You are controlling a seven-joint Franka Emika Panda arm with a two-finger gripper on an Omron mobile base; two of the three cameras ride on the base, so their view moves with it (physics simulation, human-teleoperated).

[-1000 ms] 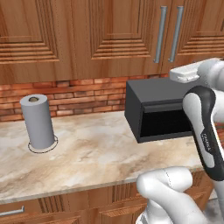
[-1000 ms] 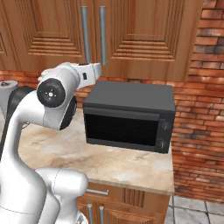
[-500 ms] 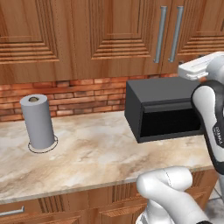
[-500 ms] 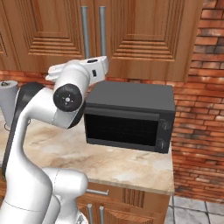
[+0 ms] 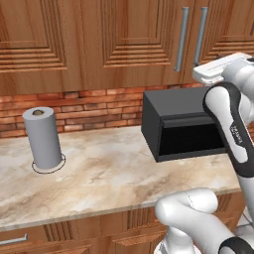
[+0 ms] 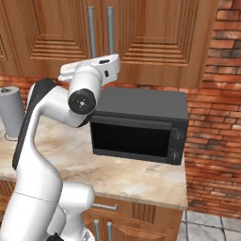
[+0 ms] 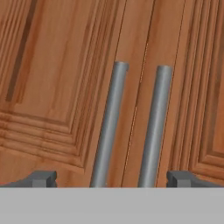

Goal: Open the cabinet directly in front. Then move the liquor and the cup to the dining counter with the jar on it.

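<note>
The gripper has its jaws spread about as wide as they go, pinching nothing and touching nothing. It's facing the cabinet, whose doors are shut, with both silver bar handles sitting between the fingertips. Compared to a second ago the hand has lifted from just above the black microwave to handle height. The marble worktop carries a grey paper-towel roll toward its left edge, brick wall behind.
</note>
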